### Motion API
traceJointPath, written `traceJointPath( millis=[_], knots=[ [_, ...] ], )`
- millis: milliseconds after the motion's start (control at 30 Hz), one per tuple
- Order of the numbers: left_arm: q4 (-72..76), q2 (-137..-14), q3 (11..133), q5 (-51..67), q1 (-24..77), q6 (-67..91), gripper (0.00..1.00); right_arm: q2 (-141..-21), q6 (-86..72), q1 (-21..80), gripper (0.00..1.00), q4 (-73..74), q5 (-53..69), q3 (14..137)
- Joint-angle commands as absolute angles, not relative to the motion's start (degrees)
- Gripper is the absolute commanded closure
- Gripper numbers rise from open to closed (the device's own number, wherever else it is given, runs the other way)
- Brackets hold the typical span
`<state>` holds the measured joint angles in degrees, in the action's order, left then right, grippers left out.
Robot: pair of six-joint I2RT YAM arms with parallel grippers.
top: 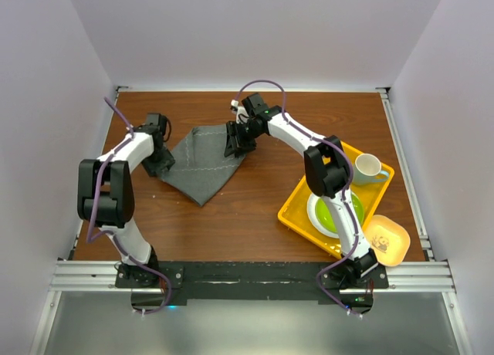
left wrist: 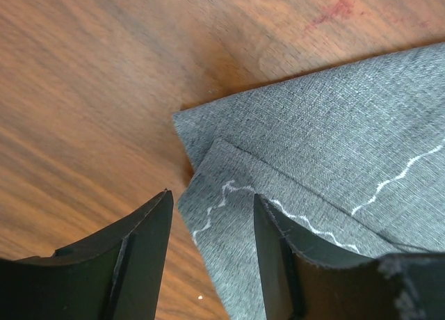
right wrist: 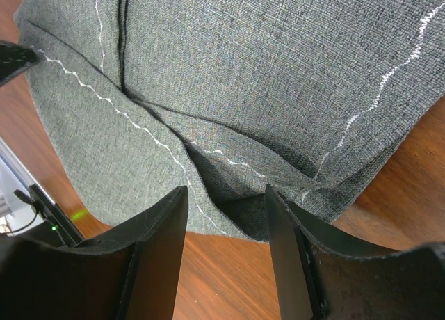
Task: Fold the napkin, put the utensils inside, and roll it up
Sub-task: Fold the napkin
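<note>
The dark grey napkin (top: 202, 168) lies folded into a rough triangle on the wooden table, left of centre. My left gripper (top: 160, 166) is at its left corner. In the left wrist view that gripper (left wrist: 212, 195) is open, and the napkin's (left wrist: 334, 132) stitched corner lies loose between its fingers. My right gripper (top: 235, 147) is at the napkin's upper right edge. In the right wrist view it (right wrist: 226, 189) is open too, hovering over the rumpled layered edge of the napkin (right wrist: 243, 69) with bare wood between the fingers. The utensils are out of view.
A yellow tray (top: 297, 208) sits at the right, holding a green plate (top: 333, 214) partly hidden by the right arm and a pale mug (top: 369, 168). A yellow bowl (top: 386, 241) rests by the tray's near corner. White walls enclose the table.
</note>
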<state>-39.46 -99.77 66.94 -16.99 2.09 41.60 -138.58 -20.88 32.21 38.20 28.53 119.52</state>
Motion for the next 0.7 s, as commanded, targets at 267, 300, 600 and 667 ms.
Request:
traceJointPath(
  millis=[267,300,600,667],
  knots=[
    [-39.81,-102.48,70.84,-20.47,4.57,42.02,0.62,-137.20,-20.30,32.17,0.48,38.32,30.23,123.75],
    [-39.99,-102.22,71.01,-20.74,4.66,41.49,0.65,-137.37,-20.56,32.25,0.48,38.32,30.32,124.01],
    [-41.92,-98.27,73.12,-22.76,6.85,39.11,0.90,-138.51,-23.11,32.17,0.46,35.69,32.25,125.16],
    [-42.80,-97.47,74.26,-23.38,8.17,39.20,0.90,-139.04,-23.99,32.17,0.46,34.55,33.04,125.33]
  ],
)
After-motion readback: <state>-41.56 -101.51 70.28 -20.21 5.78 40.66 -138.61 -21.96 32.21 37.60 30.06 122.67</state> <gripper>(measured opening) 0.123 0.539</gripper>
